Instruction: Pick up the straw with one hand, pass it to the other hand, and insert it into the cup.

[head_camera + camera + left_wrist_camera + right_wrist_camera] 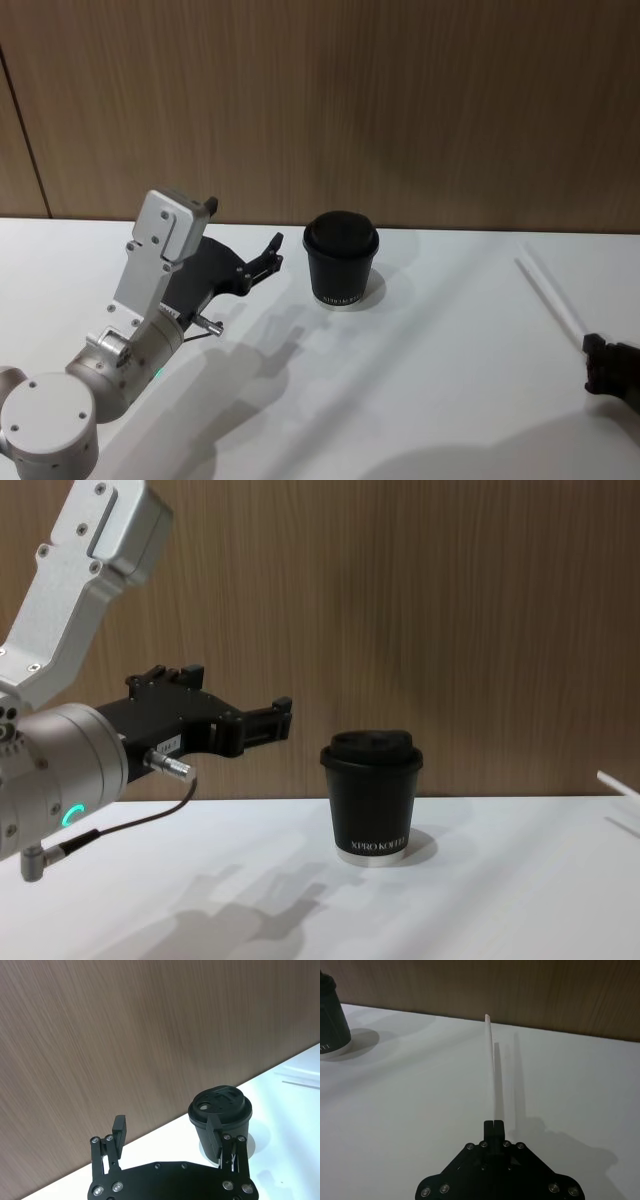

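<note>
The thin white straw (548,291) (491,1060) is held at its near end by my all-black right gripper (592,350) (494,1124), which is shut on it at the table's right edge. The straw points away toward the wall, casts a shadow on the table, and its tip (618,784) shows at the right of the chest view. The black lidded cup (341,260) (372,795) (220,1115) stands upright at the back middle. My left gripper (270,255) (166,1127), on the silver wrist, hovers open just left of the cup with nothing between its fingers.
The white table (420,400) runs up to a brown wood-panel wall (400,100) right behind the cup. The left arm's thin cable (130,825) hangs under its wrist.
</note>
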